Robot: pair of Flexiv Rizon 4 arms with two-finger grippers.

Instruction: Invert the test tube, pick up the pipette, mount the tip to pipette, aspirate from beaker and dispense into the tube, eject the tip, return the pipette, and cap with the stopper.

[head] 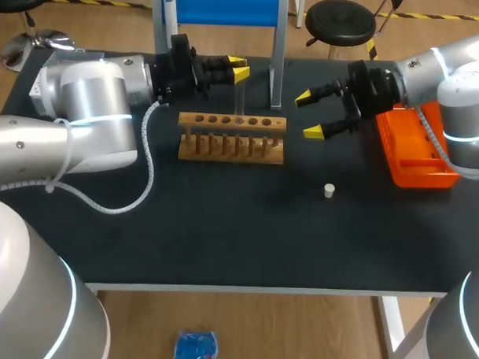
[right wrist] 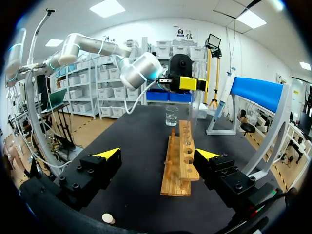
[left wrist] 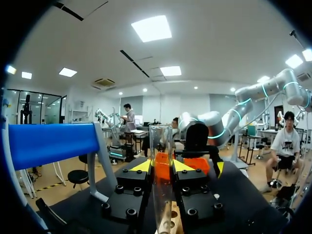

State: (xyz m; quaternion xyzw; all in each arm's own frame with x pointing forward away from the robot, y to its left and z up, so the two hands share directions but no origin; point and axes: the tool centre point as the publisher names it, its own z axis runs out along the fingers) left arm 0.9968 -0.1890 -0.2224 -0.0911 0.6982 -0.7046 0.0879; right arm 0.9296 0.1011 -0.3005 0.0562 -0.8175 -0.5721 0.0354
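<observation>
My left gripper point(head: 237, 71) is shut on a clear test tube point(head: 240, 93), held upright over the wooden rack point(head: 231, 138). In the left wrist view the tube point(left wrist: 161, 146) stands between my gripper's point(left wrist: 160, 168) yellow tips, its lower end down at the rack point(left wrist: 171, 222). To the rack's right my right gripper point(head: 311, 114) hangs wide open with nothing in it. The right wrist view shows this open gripper point(right wrist: 158, 156) facing the rack's point(right wrist: 179, 161) end, with the left gripper point(right wrist: 187, 83) and tube point(right wrist: 195, 105) beyond. A glass beaker point(right wrist: 171, 116) stands past the rack. A white stopper point(head: 329, 190) lies on the table.
An orange tray sits at the table's right side, under my right arm. A blue-topped stand point(head: 222, 7) on white legs rises behind the rack. The stopper point(right wrist: 108, 218) lies under my right gripper's side.
</observation>
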